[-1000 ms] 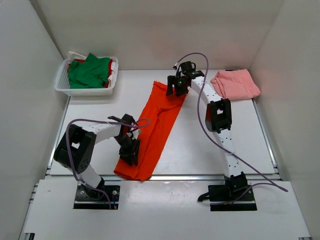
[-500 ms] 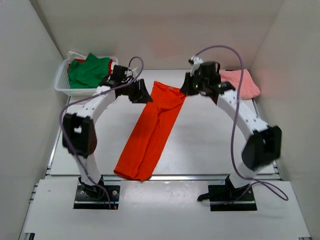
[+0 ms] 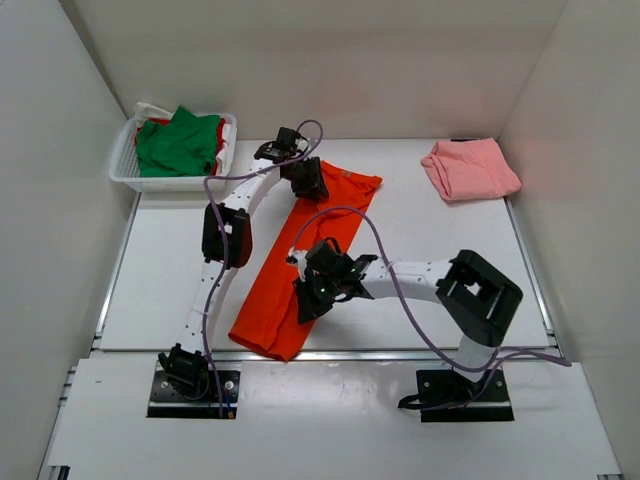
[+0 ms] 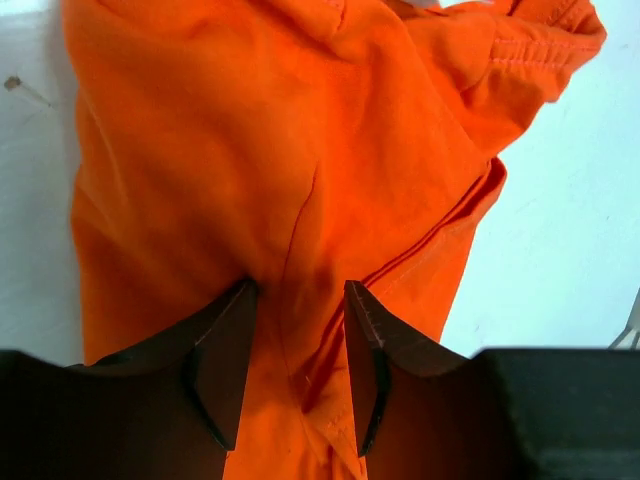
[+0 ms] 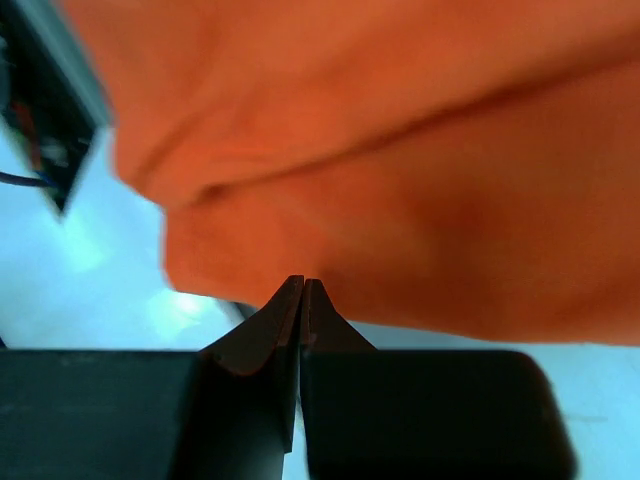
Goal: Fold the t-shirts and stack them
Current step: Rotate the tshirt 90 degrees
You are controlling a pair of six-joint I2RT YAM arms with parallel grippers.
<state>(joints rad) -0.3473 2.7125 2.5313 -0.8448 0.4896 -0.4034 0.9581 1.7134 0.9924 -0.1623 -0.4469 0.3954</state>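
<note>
Two tools on orange-red t-shirt [image 3: 265,320], a long strip from far-centre to near edge of desk [image 3: 450,230]. Left tool [image 4: 295,365] apart, straddling cloth ridge at far end: close on both layers. Right tool [image 5: 302,300] together mid-strip; cloth pinch unclear, view blurred. Confirm before lifting.

White mesh basket [image 3: 170,184] at tbl's [image 3: 450,225] far-left corner, by wall.

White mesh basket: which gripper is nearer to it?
Left. The left gripper is over the orange t-shirt's far end, right of the basket; the right gripper is over its near part.
</note>
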